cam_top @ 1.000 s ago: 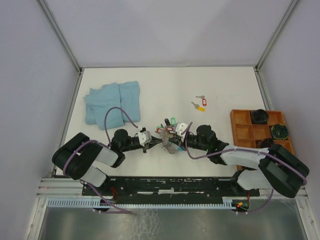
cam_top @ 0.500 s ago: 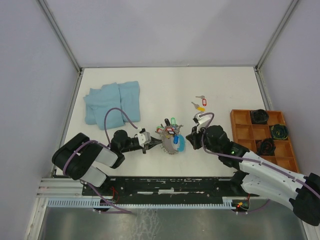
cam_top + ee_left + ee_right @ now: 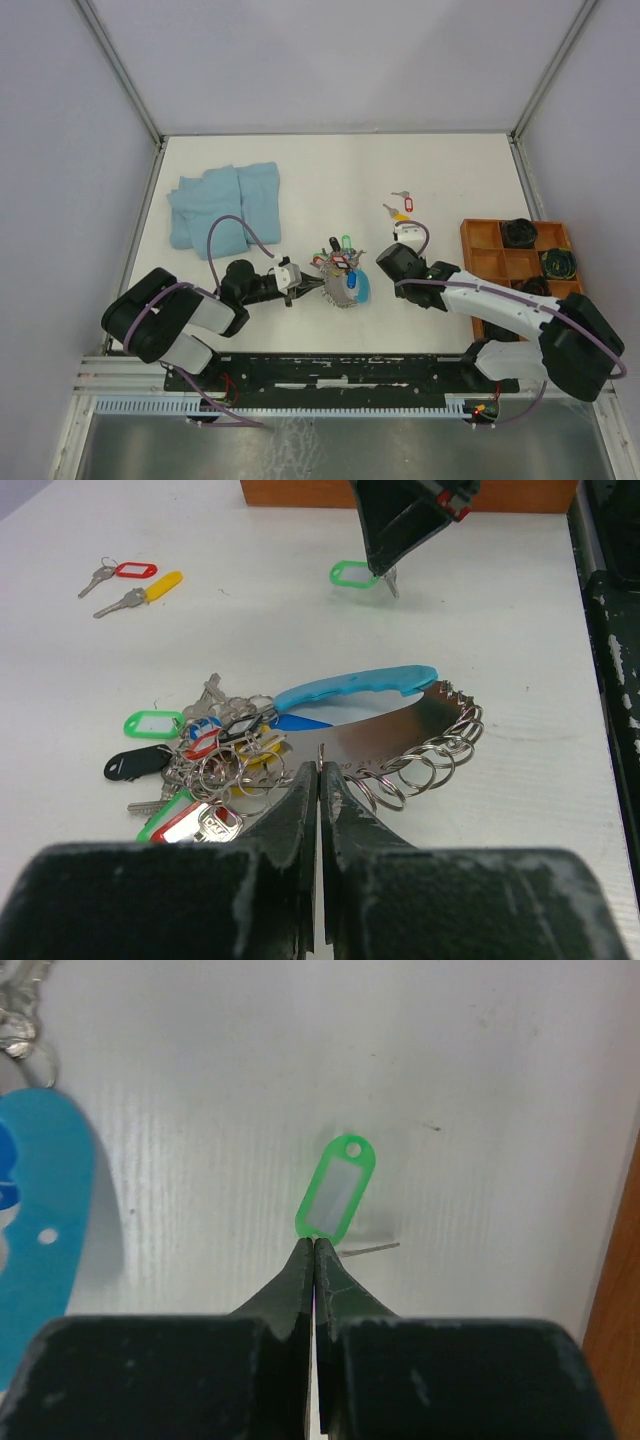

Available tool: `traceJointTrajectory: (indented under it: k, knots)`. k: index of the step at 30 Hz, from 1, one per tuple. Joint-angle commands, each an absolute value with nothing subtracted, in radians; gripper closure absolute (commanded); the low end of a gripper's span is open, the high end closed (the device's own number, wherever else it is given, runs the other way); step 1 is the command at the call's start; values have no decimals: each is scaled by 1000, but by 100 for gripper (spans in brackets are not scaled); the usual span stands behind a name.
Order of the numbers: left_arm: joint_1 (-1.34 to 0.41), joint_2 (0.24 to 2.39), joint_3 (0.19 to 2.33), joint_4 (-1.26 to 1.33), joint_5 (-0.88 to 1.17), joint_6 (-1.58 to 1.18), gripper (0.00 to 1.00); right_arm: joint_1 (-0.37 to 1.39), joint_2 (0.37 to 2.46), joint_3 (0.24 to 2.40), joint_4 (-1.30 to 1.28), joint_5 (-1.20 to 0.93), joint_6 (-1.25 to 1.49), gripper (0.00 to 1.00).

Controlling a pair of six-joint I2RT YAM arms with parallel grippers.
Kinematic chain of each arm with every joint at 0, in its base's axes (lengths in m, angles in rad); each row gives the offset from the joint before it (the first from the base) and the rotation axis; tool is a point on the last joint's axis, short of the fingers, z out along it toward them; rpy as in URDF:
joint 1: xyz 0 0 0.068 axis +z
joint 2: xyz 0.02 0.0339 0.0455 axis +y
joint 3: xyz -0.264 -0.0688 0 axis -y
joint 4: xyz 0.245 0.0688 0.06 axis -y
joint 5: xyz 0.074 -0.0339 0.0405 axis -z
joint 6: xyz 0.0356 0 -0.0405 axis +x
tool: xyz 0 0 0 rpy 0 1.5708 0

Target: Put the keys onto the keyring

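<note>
The keyring [image 3: 420, 725] is a flat metal plate edged with small split rings, with a blue handle [image 3: 350, 683]. It lies in front of the arms [image 3: 340, 285], and a bunch of tagged keys [image 3: 205, 765] is heaped against it. My left gripper [image 3: 320, 770] is shut on the plate's near edge [image 3: 308, 283]. My right gripper [image 3: 315, 1243] points down, right of the ring [image 3: 388, 262]. It is shut on a silver key with a green tag [image 3: 338, 1188], close over the table [image 3: 355, 575]. A red-tagged key [image 3: 125, 570] and a yellow-tagged key [image 3: 150, 587] lie loose farther back.
A folded blue towel [image 3: 225, 205] lies at the back left. An orange compartment tray [image 3: 485, 238] with black coiled items stands at the right, close to my right arm, and its wall shows in both wrist views [image 3: 300, 492] [image 3: 625, 1300].
My right gripper has pulled away from the key bunch to the right, shut throughout, uncovering the blue handle. The left gripper and the ring have stayed put.
</note>
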State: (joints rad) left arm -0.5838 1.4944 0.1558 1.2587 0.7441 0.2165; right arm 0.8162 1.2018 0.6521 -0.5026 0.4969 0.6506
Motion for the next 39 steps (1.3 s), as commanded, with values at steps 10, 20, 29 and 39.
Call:
traceJointTrajectory:
  k: [10, 20, 29, 39]
  knots:
    - [-581, 1463, 159, 1301, 764, 241, 97, 810, 1424, 599, -93, 709, 715, 99]
    - [-582, 1459, 162, 1288, 766, 241, 97, 807, 1386, 672, -330, 597, 717, 68]
    - [-581, 1453, 167, 1268, 772, 244, 97, 724, 1273, 768, -505, 387, 558, 58]
    - [-581, 1455, 173, 1260, 790, 246, 97, 675, 1292, 855, -453, 23, 343, 59]
